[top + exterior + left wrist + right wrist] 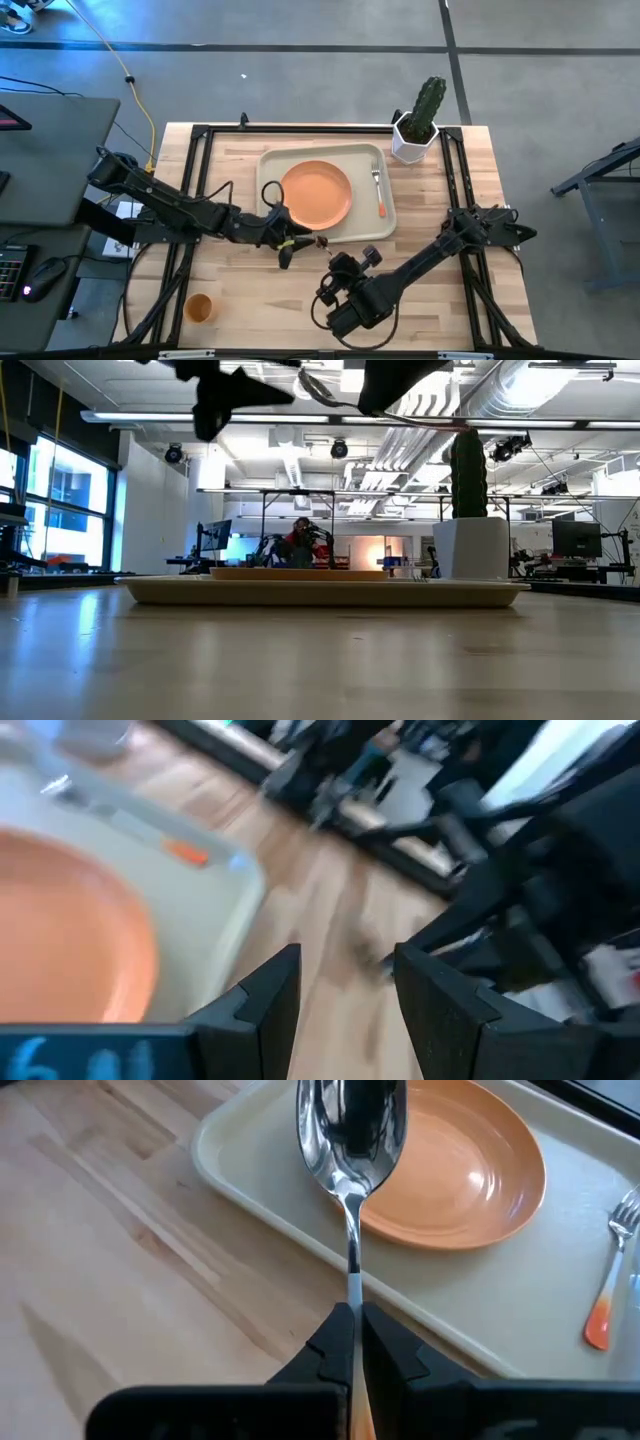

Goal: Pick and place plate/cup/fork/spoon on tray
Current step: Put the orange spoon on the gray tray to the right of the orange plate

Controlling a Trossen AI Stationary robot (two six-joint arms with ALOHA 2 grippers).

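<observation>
I have the right gripper [355, 1342] pinched tight on the spoon [351, 1140], holding it by its handle above the bare wood just off the tray's [385, 226] near edge, bowl pointing toward the tray. The left gripper [345, 1005] sits above the table beside the tray's near left corner, fingers spread with nothing between them.

On the tray, the orange plate [316, 194] lies left of centre, and the fork [378, 189] rests alongside it on the tray's right side, orange handle end toward me. The cup [199, 307] stands alone near the table's front left corner, well apart from the tray.

The surface is a light butcher-block table [480, 185] with black framing along its sides. A white pot with a green cactus [421, 121] stands at the tray's far right corner. From the low view, the tray is a flat beige band across the tabletop, and behind it I see an open workshop with monitors, benches, ceiling ducts and large windows on the left.
</observation>
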